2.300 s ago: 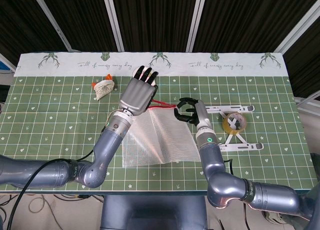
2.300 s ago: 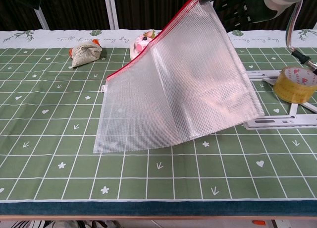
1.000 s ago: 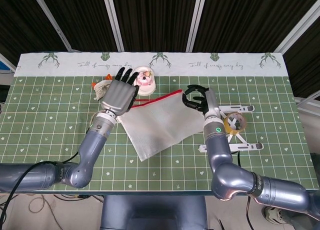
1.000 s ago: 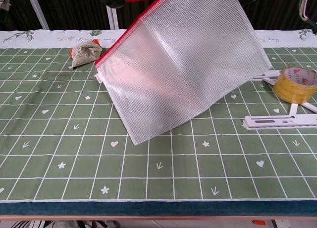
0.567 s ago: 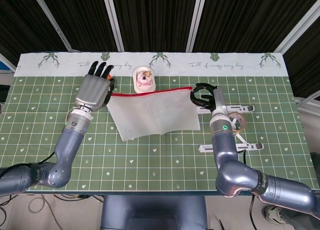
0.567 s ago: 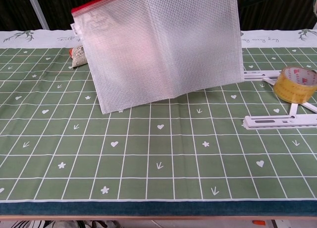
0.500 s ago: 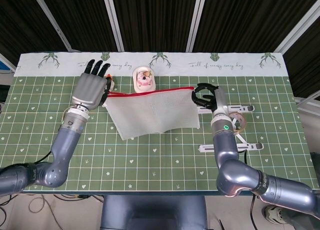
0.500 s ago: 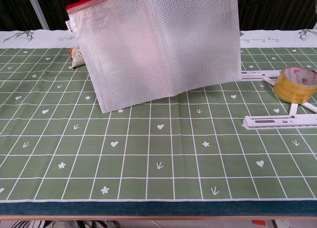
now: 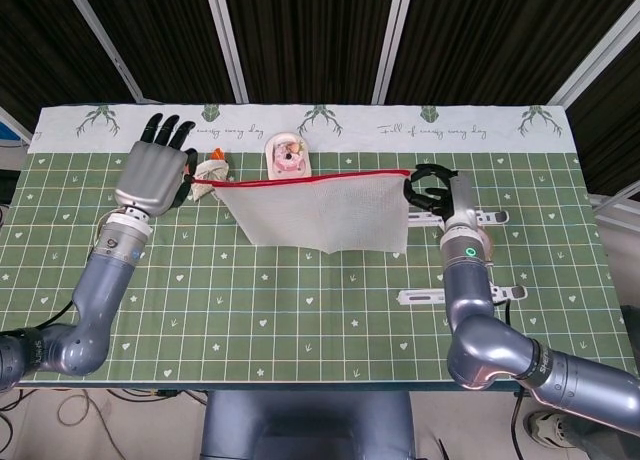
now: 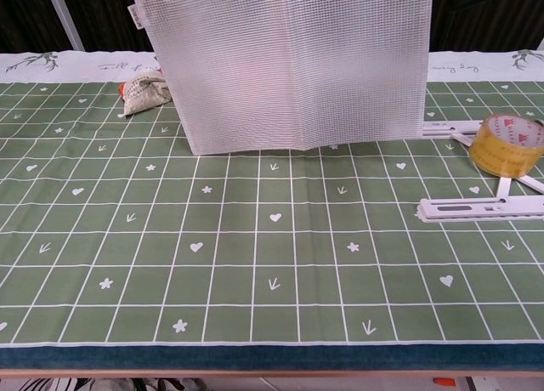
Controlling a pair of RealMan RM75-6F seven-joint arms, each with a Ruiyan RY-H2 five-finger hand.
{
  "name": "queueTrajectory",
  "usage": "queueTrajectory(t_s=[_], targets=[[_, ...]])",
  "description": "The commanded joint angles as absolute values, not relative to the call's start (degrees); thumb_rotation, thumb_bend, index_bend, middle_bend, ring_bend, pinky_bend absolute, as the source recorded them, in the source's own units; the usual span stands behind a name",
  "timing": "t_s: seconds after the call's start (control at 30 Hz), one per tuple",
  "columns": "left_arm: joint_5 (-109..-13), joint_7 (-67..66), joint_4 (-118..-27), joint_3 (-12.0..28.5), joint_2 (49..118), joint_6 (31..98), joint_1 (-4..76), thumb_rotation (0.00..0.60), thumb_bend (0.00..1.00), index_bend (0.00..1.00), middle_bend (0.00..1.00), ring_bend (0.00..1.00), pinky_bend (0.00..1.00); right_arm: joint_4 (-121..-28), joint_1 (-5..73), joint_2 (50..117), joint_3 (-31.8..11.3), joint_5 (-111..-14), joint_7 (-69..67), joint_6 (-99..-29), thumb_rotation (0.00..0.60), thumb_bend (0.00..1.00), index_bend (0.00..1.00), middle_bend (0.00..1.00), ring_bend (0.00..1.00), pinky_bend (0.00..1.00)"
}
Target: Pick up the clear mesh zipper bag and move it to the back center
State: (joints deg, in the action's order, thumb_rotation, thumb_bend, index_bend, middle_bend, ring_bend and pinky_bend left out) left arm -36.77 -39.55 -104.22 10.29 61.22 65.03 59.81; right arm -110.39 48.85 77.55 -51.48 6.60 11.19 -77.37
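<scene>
Surface: green grid cloth, white printed band along the back.
Bag: clear mesh, red zipper on top, hanging stretched between my two robot hands above the back center; lower edge looks off the cloth.
Stand: white, folding, lying flat at right.
Left robot hand: raised, fingers pointing to the back, grasping the bag's left zipper end.
Right robot hand: fingers curled, grasping the bag's right top corner.
Tape: yellowish roll on the stand.
Pouch: beige, back left.
Pink item: small, behind the bag.
</scene>
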Motion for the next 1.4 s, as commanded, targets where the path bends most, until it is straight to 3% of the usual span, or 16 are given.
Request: queueTrajectory(t_s=[0.03, 0.63, 0.7, 0.77, 0.87, 1.03, 1.23, 1.4], targets=[[-37.03, -39.55, -103.83, 10.41, 60.77, 64.91, 59.6, 0.6, 0.43, 0.58, 0.11, 0.0, 0.0, -110.27, 48.64, 77.28, -51.39, 6.59, 11.07, -77.26, 0.6, 0.55, 0.66, 0.27, 0.07, 0.24], [-37.08, -38.52, -102.69, 11.43, 59.56, 63.68, 58.44, 0.6, 0.43, 0.57, 0.1, 0.0, 0.0, -109.57, 48.47, 76.62, -50.82, 6.7, 10.53, -76.89, 0.6, 0.53, 0.65, 0.26, 0.07, 0.24], [-37.0, -38.53, -102.68, 11.48, 59.64, 63.52, 58.39, 0.6, 0.39, 0.55, 0.09, 0.0, 0.0, -109.7, 48.46, 76.54, -50.51, 6.44, 10.66, -76.77, 0.6, 0.49, 0.56, 0.22, 0.07, 0.24], [-37.04, -38.47, -102.79, 11.57, 59.66, 63.44, 58.31, 0.6, 0.3, 0.48, 0.07, 0.0, 0.0, -109.98, 48.41, 76.39, -49.89, 5.79, 11.02, -76.38, 0.6, 0.39, 0.32, 0.12, 0.03, 0.23], [-36.69, -38.16, -103.12, 11.81, 59.63, 63.52, 58.05, 0.6, 0.18, 0.34, 0.04, 0.0, 0.0, -110.55, 48.39, 75.88, -48.4, 4.45, 12.42, -75.36, 0.6, 0.31, 0.1, 0.03, 0.0, 0.22], [-36.2, -37.83, -103.76, 12.06, 59.38, 63.81, 57.61, 0.6, 0.17, 0.23, 0.03, 0.0, 0.0, -111.36, 48.28, 75.18, -46.83, 2.69, 13.64, -74.64, 0.6, 0.29, 0.0, 0.0, 0.0, 0.21], [-36.85, -35.8, -105.93, 12.17, 58.75, 65.33, 55.67, 0.6, 0.17, 0.2, 0.03, 0.0, 0.0, -113.15, 47.45, 73.57, -45.1, 0.25, 14.68, -75.13, 0.6, 0.29, 0.0, 0.0, 0.0, 0.21], [-40.46, -31.99, -110.72, 11.03, 57.41, 68.06, 51.6, 0.6, 0.17, 0.2, 0.02, 0.0, 0.0, -117.32, 44.15, 70.59, -40.71, -4.83, 16.22, -76.16, 0.6, 0.28, 0.0, 0.0, 0.0, 0.21]])
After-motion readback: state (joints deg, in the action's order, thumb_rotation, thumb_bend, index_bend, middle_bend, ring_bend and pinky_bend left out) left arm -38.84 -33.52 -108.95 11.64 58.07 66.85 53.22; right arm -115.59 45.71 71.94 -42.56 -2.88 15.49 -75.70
